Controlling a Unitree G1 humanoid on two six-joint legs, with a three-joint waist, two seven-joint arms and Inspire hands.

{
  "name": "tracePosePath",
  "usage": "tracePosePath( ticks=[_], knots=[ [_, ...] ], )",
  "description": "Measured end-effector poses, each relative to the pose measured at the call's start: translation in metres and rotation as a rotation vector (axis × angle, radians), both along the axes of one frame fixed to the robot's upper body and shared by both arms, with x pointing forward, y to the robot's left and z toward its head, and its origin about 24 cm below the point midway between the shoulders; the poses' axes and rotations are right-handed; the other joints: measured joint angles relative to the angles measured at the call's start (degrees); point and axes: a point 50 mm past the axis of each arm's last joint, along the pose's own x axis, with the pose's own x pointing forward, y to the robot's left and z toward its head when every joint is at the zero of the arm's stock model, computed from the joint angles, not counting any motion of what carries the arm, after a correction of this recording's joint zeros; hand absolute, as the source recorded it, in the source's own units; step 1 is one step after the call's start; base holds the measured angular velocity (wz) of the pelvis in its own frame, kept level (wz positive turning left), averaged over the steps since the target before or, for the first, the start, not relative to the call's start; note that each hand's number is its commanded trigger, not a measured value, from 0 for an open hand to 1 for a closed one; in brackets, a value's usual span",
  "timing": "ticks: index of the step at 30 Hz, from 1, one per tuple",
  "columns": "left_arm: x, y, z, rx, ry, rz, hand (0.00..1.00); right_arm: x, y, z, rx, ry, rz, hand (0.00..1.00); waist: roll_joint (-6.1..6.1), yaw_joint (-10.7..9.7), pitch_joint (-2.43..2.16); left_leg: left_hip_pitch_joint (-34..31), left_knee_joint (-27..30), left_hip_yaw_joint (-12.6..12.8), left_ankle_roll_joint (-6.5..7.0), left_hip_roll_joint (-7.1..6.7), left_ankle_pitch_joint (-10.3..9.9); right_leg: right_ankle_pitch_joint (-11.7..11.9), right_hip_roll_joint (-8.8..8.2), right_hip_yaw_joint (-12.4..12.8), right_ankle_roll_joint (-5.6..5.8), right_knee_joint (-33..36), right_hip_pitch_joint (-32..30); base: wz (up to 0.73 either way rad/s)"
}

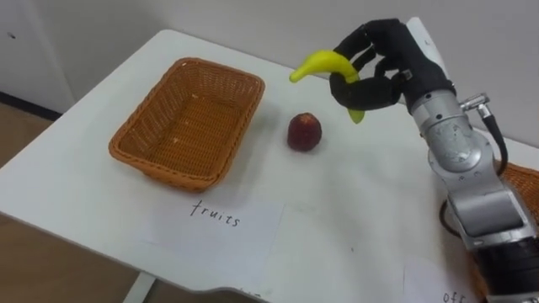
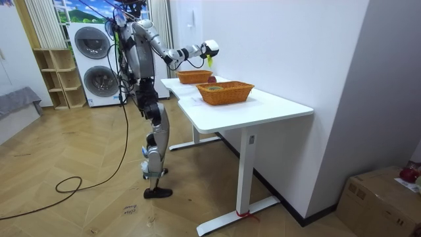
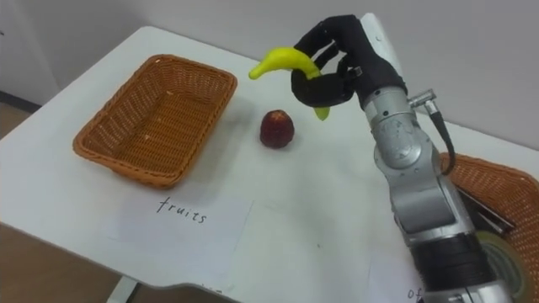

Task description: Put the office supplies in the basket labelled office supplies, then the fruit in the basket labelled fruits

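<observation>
A white tabletop [image 1: 354, 202] is seen from above, from the robot's head. Toward 9 o'clock on it sits a brown wicker basket [image 1: 156, 114], long and shallow, with nothing visible inside. A sheet of paper [image 1: 223, 231] with handwriting lies flat on the tabletop at the basket's 6 o'clock, just beside its near rim.

A dark red apple [image 1: 304, 131] rests on the tabletop at the basket's 3 o'clock, near its right side but not touching it.

The robot's right hand [image 1: 396, 59] reaches in from 4 o'clock and hangs in the air above the tabletop, at about 1 o'clock from the apple. Its black fingers [image 1: 375, 91] are curled tight round a yellow banana [image 1: 320, 63], gripping it near one end. The banana's free end points toward 9 o'clock, to the basket's far corner. The banana touches neither the apple nor the basket.

A second wicker basket [image 3: 505, 181] sits at the 4 o'clock edge, behind the right forearm, holding dark items too hidden to name.

From across the room, the robot stands upright on a wooden floor at the tabletop's long side, right arm stretched out over it. Stacked washing machines [image 2: 92, 43] stand behind the robot.
</observation>
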Motion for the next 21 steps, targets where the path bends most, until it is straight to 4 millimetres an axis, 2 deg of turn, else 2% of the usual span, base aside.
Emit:
tracePosePath(
  ticks=[7, 21],
  knots=[
    [0.000, 0.000, 0.000, -0.013, 0.007, -0.007, 0.00, 0.002, 0.016, 0.003, -0.053, -0.014, 0.051, 1.00, 0.03, 0.82, 0.02, -0.27, 0.17, -0.28, -0.01, -0.03, 0.00, 0.00, -0.03, -0.67, 0.00, 0.00, -0.04, 0.02],
    [-0.002, -0.001, -0.001, -0.015, 0.015, -0.008, 0.00, 0.004, 0.026, -0.002, -0.028, 0.006, 0.070, 1.00, 0.31, 2.81, 0.24, 0.75, 0.04, -1.69, -0.02, -0.31, 0.02, -0.04, -0.14, -1.38, 0.07, -0.02, 1.30, 0.03]
  ],
)
